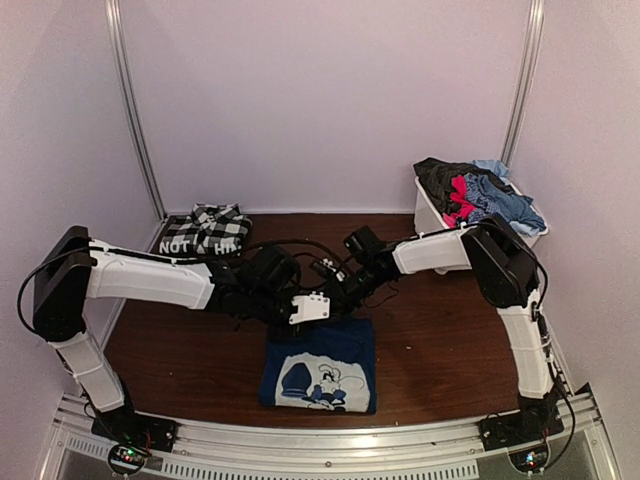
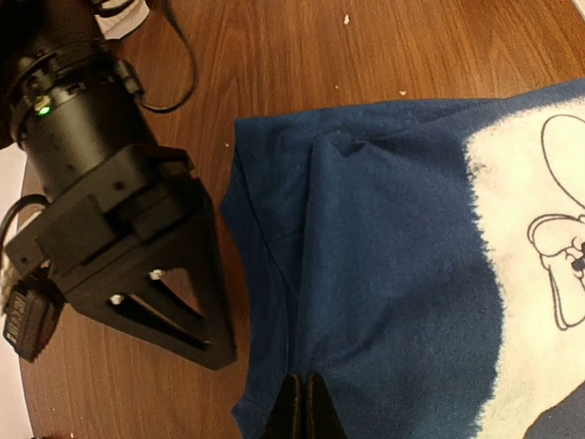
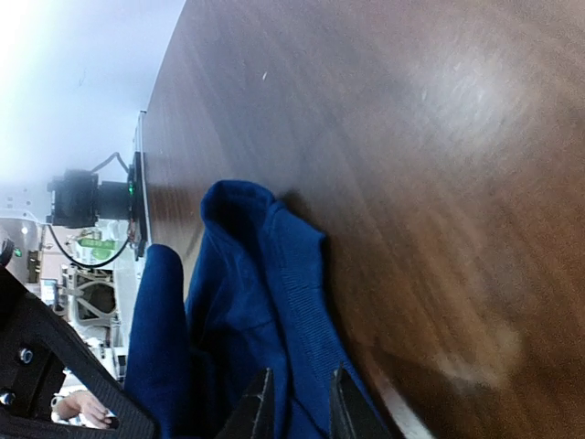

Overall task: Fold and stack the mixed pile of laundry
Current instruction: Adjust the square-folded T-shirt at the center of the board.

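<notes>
A navy blue shirt [image 1: 320, 365] with a white cartoon print lies flat at the front middle of the table. My left gripper [image 2: 306, 412] is shut on the shirt's [image 2: 384, 238] far edge, and creases run up to its tips. My right gripper [image 3: 297, 402] stands beside it at the same edge, jaws slightly open, with the ribbed collar [image 3: 302, 293] in the gap. A folded black-and-white checked shirt [image 1: 205, 230] lies at the back left. The rest of the mixed laundry pile [image 1: 480, 190] fills the bin at the back right.
The white plastic bin [image 1: 432, 215] stands against the right wall. Both arms meet over the table's middle, cables [image 1: 310, 250] looping behind them. The right gripper's black body [image 2: 128, 247] sits close to the middle of the shirt's far edge. Bare wooden tabletop [image 1: 440, 330] surrounds the shirt.
</notes>
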Controlling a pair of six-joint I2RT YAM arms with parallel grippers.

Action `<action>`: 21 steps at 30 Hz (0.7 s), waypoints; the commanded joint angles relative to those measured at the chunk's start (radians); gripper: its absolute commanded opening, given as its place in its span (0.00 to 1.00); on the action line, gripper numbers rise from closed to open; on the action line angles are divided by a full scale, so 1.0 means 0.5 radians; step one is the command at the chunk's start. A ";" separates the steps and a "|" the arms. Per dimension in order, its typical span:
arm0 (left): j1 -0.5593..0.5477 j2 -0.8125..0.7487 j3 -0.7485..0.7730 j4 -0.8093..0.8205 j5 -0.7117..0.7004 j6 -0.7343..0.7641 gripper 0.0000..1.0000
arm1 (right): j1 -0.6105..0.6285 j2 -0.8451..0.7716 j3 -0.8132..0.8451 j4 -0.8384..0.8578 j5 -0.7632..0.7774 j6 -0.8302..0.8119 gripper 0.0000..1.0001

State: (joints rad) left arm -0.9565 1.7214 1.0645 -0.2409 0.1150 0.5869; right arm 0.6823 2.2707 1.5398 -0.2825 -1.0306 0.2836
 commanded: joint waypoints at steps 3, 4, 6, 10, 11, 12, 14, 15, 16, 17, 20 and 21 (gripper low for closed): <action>0.006 -0.007 0.022 0.119 -0.013 0.068 0.00 | -0.027 0.140 0.358 -0.703 0.316 -0.477 0.12; 0.005 -0.007 0.030 0.115 -0.012 0.073 0.00 | -0.014 0.178 0.407 -0.811 0.386 -0.566 0.12; 0.007 -0.008 0.044 0.108 -0.011 0.077 0.00 | 0.010 0.228 0.452 -0.934 0.513 -0.671 0.11; 0.005 -0.006 0.038 0.129 -0.006 0.072 0.00 | 0.017 0.214 0.447 -0.961 0.544 -0.703 0.08; 0.002 -0.004 0.035 0.133 -0.005 0.072 0.00 | 0.017 0.199 0.442 -0.954 0.550 -0.696 0.08; 0.002 -0.001 0.032 0.134 -0.005 0.073 0.00 | 0.017 0.175 0.436 -0.945 0.560 -0.690 0.08; 0.002 0.000 0.024 0.129 -0.004 0.071 0.00 | 0.017 0.108 0.415 -0.928 0.571 -0.672 0.08; 0.004 -0.003 0.020 0.131 -0.007 0.071 0.00 | 0.018 0.072 0.414 -0.924 0.570 -0.667 0.08; 0.002 -0.006 0.016 0.130 -0.006 0.070 0.00 | 0.017 0.031 0.413 -0.930 0.553 -0.666 0.08; 0.000 -0.011 0.013 0.131 -0.008 0.070 0.00 | 0.018 -0.008 0.408 -0.932 0.527 -0.668 0.08; -0.005 -0.029 0.010 0.132 -0.012 0.068 0.00 | 0.019 -0.124 0.374 -0.917 0.439 -0.671 0.08; -0.009 -0.033 0.011 0.134 -0.016 0.069 0.00 | 0.019 -0.140 0.372 -0.926 0.408 -0.675 0.08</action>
State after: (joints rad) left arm -0.9573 1.7214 1.0657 -0.2314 0.1123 0.6109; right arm 0.6888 2.3016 1.7405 -0.7151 -0.8085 -0.0322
